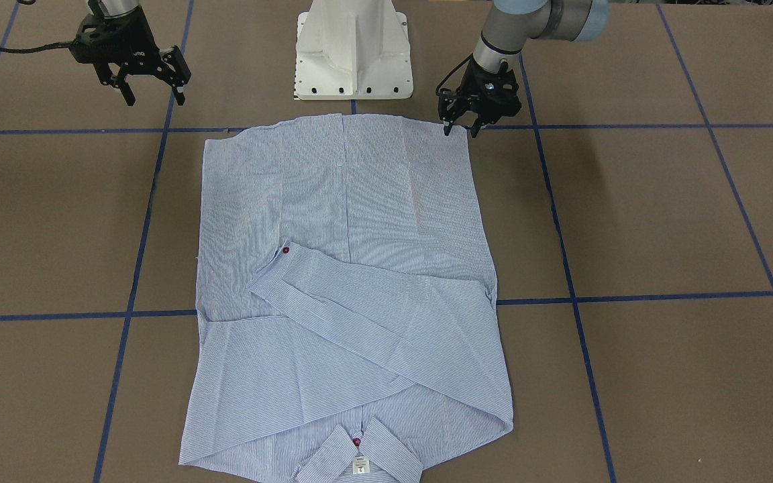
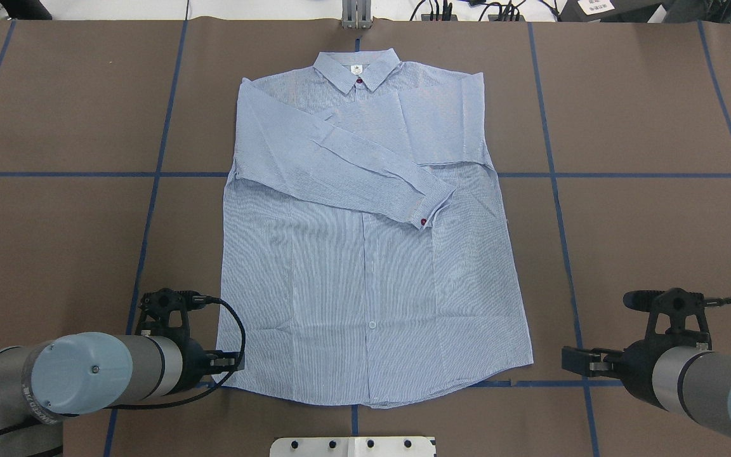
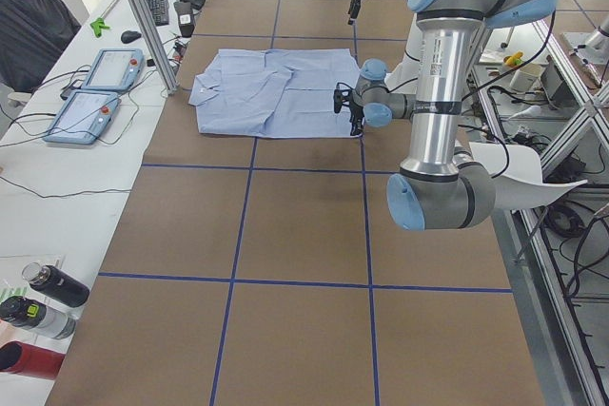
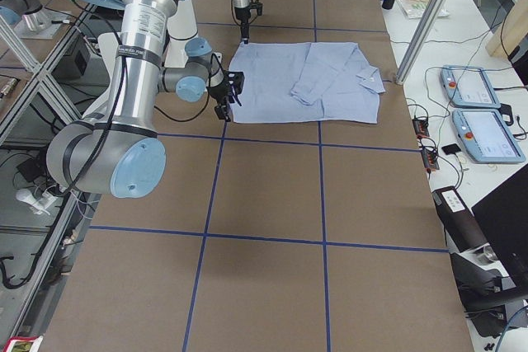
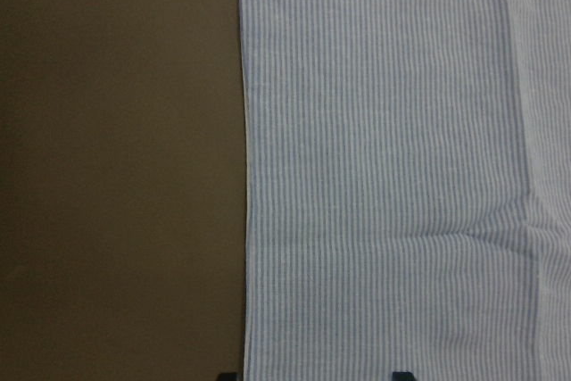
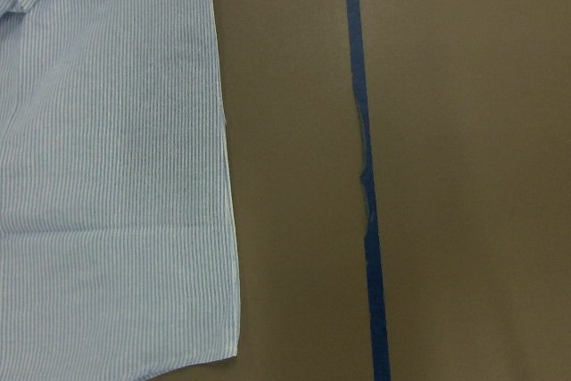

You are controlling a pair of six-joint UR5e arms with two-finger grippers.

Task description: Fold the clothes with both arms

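The light blue striped shirt [image 1: 346, 201] [image 2: 365, 279] lies flat and buttoned on the brown table, collar [image 2: 356, 68] at the far side. One sleeve is folded diagonally across the chest, its cuff [image 2: 429, 206] showing a dark red button. My left gripper [image 1: 459, 129] [image 2: 229, 363] is open, low at the hem corner on my left. In the left wrist view its fingertips [image 5: 401, 374] straddle the shirt's side edge [image 5: 248, 220]. My right gripper [image 1: 151, 87] [image 2: 578, 362] is open and holds nothing, above the table a short way outside the other hem corner [image 6: 227, 350].
The white pedestal base [image 1: 353, 54] stands just behind the hem. Blue tape lines [image 1: 628, 295] grid the brown table. Two teach pendants [image 3: 95, 92] and bottles [image 3: 48, 297] sit on a side table, where a person [image 3: 29, 16] sits.
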